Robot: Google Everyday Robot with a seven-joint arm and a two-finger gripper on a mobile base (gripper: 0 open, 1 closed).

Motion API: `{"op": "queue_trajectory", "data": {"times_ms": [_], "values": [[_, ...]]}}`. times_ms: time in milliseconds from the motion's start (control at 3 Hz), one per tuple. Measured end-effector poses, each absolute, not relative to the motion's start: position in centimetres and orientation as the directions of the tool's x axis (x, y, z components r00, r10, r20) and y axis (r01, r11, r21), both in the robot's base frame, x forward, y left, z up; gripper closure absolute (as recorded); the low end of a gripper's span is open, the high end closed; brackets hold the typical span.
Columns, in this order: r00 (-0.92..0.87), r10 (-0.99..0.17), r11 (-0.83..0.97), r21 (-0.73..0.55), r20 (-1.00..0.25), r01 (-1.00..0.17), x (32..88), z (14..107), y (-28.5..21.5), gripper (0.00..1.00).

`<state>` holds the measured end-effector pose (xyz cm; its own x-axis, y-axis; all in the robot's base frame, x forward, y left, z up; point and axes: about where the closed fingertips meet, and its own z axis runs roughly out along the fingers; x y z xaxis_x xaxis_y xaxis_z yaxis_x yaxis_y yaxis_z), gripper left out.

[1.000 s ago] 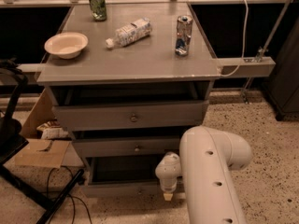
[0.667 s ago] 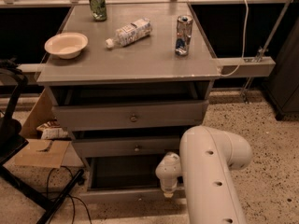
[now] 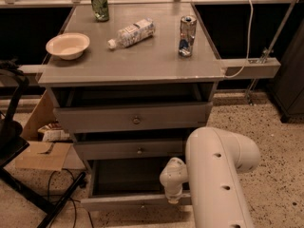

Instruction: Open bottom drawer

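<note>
The grey cabinet has three drawers. The bottom drawer [image 3: 128, 202] has the slimmest front and stands pulled well out, so its plain grey interior [image 3: 126, 175] shows. My gripper [image 3: 172, 199] hangs from the white wrist at the right part of that drawer's front panel, touching or just above its top edge. The knob on the bottom drawer is hard to make out. The mid-height drawer [image 3: 138, 150] and the tallest drawer [image 3: 136, 119] above it each stand slightly out, with their knobs visible.
On the cabinet top [image 3: 142, 63] are a white bowl [image 3: 68, 45], a plastic bottle lying down [image 3: 131, 33], a green can [image 3: 99, 4] and a silver can [image 3: 187, 36]. My white arm [image 3: 218, 184] fills the lower right. Cardboard [image 3: 43, 155] and a black stand [image 3: 14, 141] sit on the left.
The bottom drawer's front sits slightly nearer the camera than before, and the gripper has come with it. Nothing on the cabinet top has moved.
</note>
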<state>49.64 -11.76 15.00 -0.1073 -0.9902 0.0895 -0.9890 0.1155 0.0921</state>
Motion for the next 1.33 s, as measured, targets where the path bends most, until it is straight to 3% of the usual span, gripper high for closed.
{"op": "queue_trajectory", "data": {"times_ms": [1333], "values": [[-0.148, -0.982, 0.162, 0.122, 0.115, -0.979, 46.5, 15.4, -12.7, 1.0]]}}
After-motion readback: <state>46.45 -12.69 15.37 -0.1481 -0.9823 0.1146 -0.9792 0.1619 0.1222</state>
